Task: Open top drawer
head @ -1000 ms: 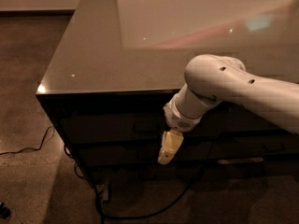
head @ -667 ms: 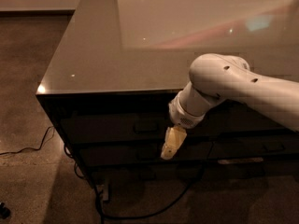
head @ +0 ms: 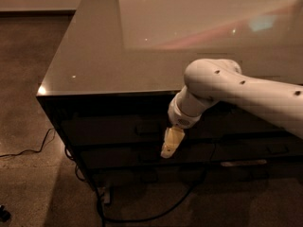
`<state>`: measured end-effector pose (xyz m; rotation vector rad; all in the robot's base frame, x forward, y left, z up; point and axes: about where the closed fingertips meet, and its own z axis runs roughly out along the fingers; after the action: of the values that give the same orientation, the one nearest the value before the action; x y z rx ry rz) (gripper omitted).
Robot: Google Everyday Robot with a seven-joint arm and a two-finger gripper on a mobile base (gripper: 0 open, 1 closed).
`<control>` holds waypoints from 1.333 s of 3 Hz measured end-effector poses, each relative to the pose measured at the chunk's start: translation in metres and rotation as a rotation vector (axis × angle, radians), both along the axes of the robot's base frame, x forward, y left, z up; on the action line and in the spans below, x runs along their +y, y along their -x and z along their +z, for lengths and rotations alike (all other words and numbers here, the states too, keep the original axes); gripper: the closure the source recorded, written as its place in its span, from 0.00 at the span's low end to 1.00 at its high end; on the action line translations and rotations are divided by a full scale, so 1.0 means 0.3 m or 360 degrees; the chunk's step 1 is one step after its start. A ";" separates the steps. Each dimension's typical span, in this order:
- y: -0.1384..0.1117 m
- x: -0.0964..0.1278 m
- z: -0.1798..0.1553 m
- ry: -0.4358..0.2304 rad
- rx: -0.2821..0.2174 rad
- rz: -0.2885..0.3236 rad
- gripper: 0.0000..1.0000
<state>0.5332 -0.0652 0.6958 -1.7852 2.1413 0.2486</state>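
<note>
1. One white arm [head: 246, 91] reaches in from the right side of the cabinet [head: 53, 104] and crosses over its front top edge.
2. Claw [head: 171, 142], yellowish, hangs pointing down in front of the cabinet's drawer stack.
3. Claw state: cannot tell, it reads as one pale lump against the cabinet's dark front.
4. Top drawer [head: 104, 126] sits right under the cabinet's glossy surface [head: 104, 56]. Its front is flush with the cabinet and looks closed.
5. Handle [head: 147, 128] is at the centre of that front, just up and left of the claw. Touching or apart, can't tell.
6. Second drawer front [head: 118, 157] is next down the cabinet, and the claw tip overlaps the seam between the two.
7. Black cable [head: 156, 212] loops on the floor at the cabinet's foot.
</note>
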 end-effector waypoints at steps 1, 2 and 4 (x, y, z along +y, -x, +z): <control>-0.021 0.024 -0.075 0.0024 0.0026 0.0000 0.00; -0.045 0.023 -0.133 0.0053 0.0027 -0.0053 0.00; -0.070 -0.011 -0.204 0.0129 0.0051 -0.0084 0.19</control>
<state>0.5543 -0.0687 0.6347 -1.7766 2.2479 0.1809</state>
